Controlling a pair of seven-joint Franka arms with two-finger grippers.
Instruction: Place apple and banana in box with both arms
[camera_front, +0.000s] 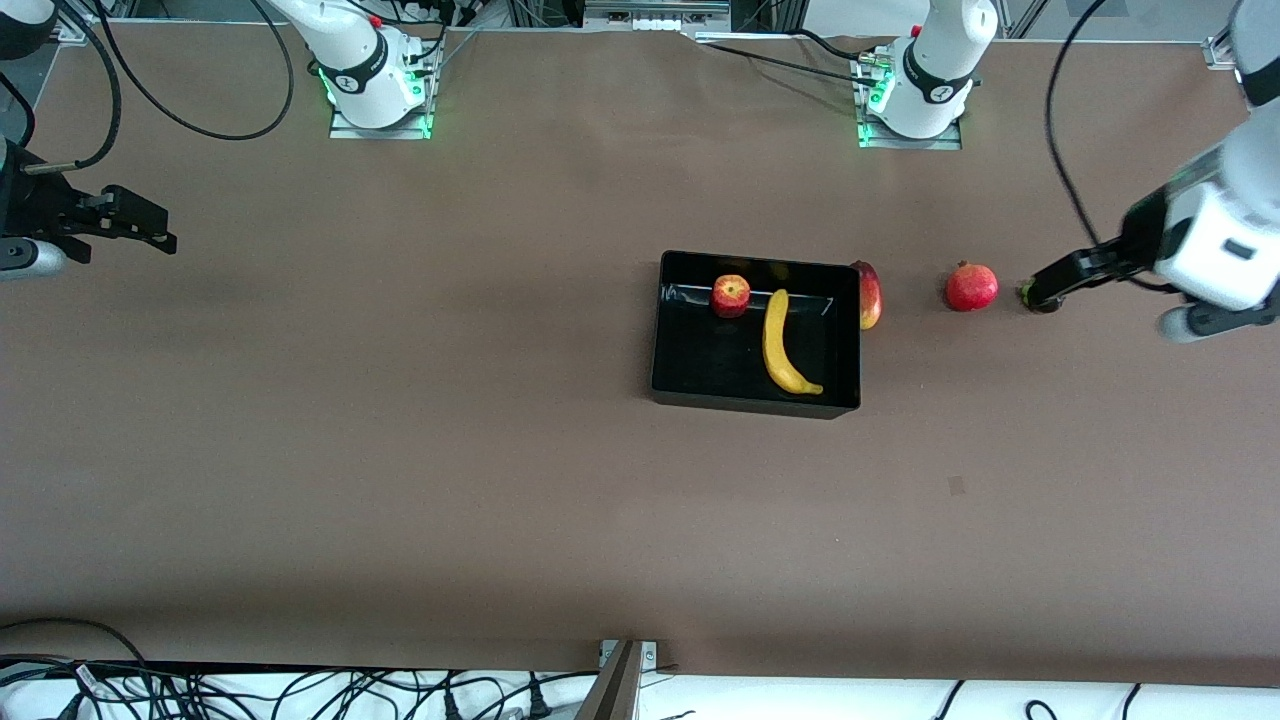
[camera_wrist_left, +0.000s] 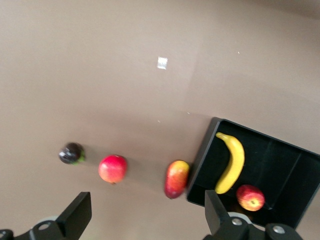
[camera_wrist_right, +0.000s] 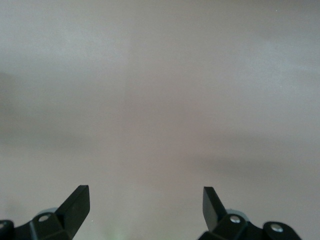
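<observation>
The black box (camera_front: 660, 330) stands on the brown table near the middle. The apple (camera_front: 731, 295) lies in it by the wall nearest the robot bases. The banana (camera_front: 782, 343) lies in it beside the apple, stretching toward the front camera. All three also show in the left wrist view: box (camera_wrist_left: 285, 165), apple (camera_wrist_left: 251, 197), banana (camera_wrist_left: 231, 162). My left gripper (camera_front: 1045, 290) is open and empty, over the table at the left arm's end (camera_wrist_left: 146, 210). My right gripper (camera_front: 150, 228) is open and empty, over bare table at the right arm's end (camera_wrist_right: 145, 200).
A red-and-yellow mango (camera_front: 869, 294) lies against the outside of the box on the left arm's side. A red pomegranate (camera_front: 971, 287) lies beside it, toward the left arm's end. A small dark fruit (camera_front: 1040, 300) lies under my left gripper's fingers.
</observation>
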